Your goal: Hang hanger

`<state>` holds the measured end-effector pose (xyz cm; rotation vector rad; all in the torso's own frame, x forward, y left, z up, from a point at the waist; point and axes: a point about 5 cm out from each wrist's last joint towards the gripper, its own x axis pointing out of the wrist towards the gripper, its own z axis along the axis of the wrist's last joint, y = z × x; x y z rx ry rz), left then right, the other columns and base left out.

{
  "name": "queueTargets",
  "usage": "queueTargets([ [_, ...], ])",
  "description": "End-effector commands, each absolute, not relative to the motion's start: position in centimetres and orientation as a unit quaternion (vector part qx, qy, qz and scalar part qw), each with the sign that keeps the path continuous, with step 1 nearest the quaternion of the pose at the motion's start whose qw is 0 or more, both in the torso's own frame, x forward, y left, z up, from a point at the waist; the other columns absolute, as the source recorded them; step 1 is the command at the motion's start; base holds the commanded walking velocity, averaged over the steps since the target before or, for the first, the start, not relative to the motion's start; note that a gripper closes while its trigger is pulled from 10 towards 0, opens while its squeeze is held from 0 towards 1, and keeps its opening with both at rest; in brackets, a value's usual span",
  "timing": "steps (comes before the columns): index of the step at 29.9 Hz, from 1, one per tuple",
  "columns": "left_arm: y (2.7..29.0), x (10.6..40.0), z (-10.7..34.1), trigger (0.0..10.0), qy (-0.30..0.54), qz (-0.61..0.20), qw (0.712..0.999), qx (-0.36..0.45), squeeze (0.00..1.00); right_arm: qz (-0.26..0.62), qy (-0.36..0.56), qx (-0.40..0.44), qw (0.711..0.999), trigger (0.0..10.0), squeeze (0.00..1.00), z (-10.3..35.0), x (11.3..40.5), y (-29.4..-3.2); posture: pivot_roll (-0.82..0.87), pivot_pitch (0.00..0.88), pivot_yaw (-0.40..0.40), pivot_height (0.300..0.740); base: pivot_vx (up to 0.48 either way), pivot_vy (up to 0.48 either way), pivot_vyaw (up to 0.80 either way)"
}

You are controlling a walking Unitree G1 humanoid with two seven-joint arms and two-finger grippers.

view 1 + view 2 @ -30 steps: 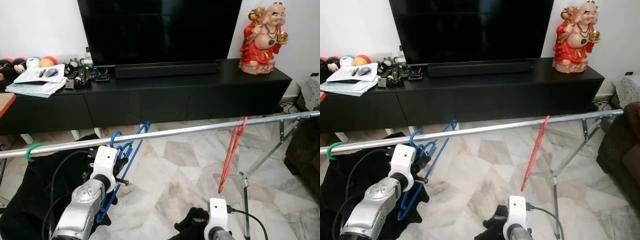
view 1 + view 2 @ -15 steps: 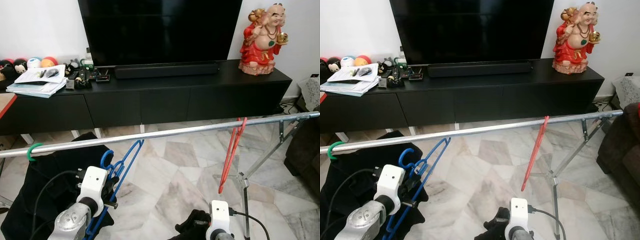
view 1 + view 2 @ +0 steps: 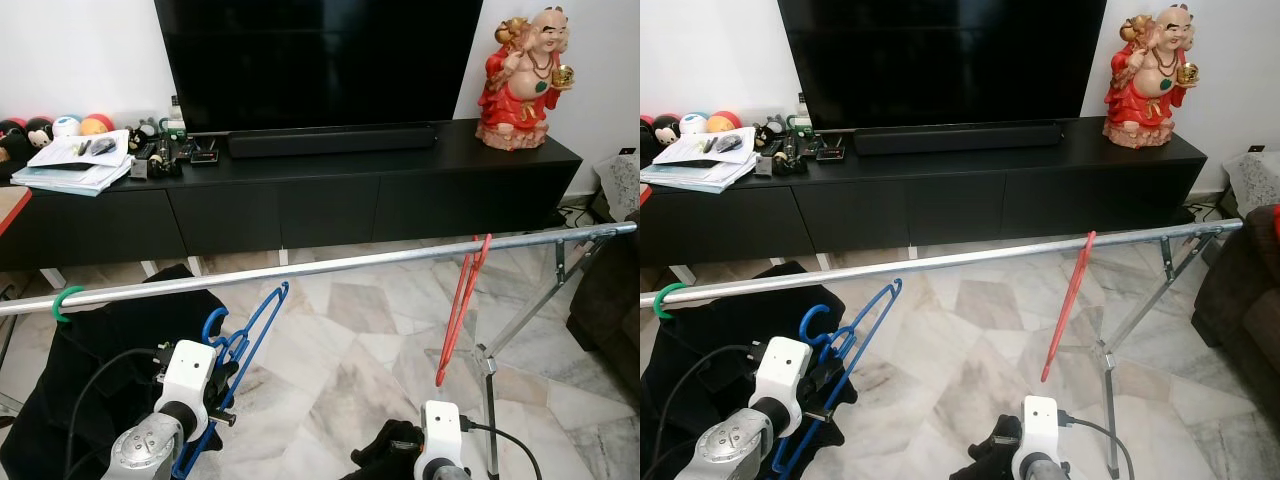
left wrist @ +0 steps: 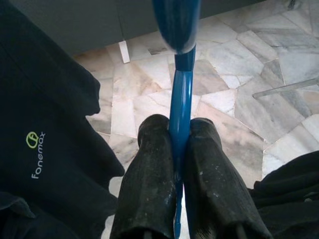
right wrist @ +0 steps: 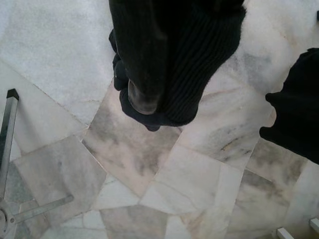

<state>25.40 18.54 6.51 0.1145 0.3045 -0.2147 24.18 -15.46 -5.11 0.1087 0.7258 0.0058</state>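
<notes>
Hanger rail (image 3: 330, 266), a long silver pole, is running across the scene above the marble floor (image 3: 350, 350), in front of a black TV cabinet (image 3: 300, 195). Black clothing (image 3: 100, 340) is hanging from the rail's left part on a green hook (image 3: 62, 303). A red hanger (image 3: 462, 300) is hanging on the rail toward the right. The blue hanger (image 3: 245, 335) is sitting below the rail, its hook not touching the pole, tilted up to the right. The left gripper (image 4: 178, 164) is clenching the blue hanger's stem between both black fingers (image 4: 149, 189), low at the left beside the clothing. The right gripper (image 5: 159, 74) is hanging low over the floor, its fingers pressed together and grasping nothing.
</notes>
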Motion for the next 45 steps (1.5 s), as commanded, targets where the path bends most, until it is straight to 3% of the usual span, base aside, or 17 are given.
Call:
queueTargets([
  [1,18.5,25.5,6.4,10.0,0.154,-0.106,0.98,0.064,0.0,0.003,0.338,0.055,0.94,10.0,0.0,-4.5,24.9,-15.4,0.19,0.0,0.026,0.74,-0.27,0.0,0.0],
  [45,17.9,26.0,6.6,10.0,0.149,-0.115,0.98,0.063,0.0,0.03,0.271,0.033,0.961,10.0,0.0,-2.0,27.8,-14.0,0.19,0.0,0.025,0.74,-0.258,0.0,0.0],
])
